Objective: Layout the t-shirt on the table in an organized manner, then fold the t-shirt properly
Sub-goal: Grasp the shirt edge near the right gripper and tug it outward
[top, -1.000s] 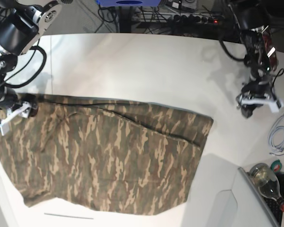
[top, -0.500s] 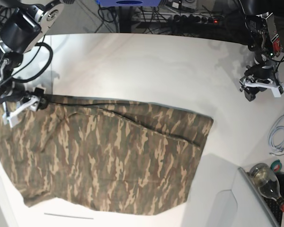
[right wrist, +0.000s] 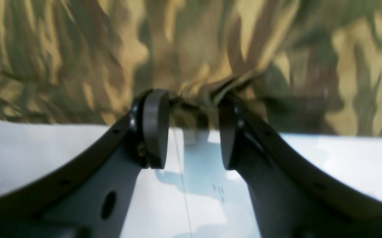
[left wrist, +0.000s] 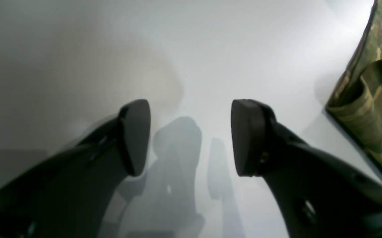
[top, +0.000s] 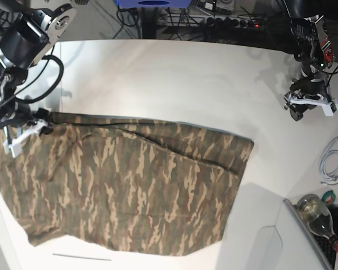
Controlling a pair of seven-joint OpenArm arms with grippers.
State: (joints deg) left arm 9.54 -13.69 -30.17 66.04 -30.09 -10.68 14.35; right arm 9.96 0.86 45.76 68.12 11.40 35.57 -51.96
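Right wrist view: the right gripper (right wrist: 191, 132) straddles a pinched ridge at the edge of the t-shirt (right wrist: 191, 43), jaws narrowed around it, though whether they grip is unclear. The shirt lies spread over the near left part of the table (top: 174, 79), one flap folded across. The left gripper (left wrist: 191, 135) hangs released and empty over the far right edge. A sound lift calls for a firm bite on both layers first.

No lettering, label, brand, number or sign can be read anywhere in these views (the camouflage t-shirt (top: 129, 185) shows print only, and the white counter (top: 174, 84) is plain, its far clutter too small to make out).
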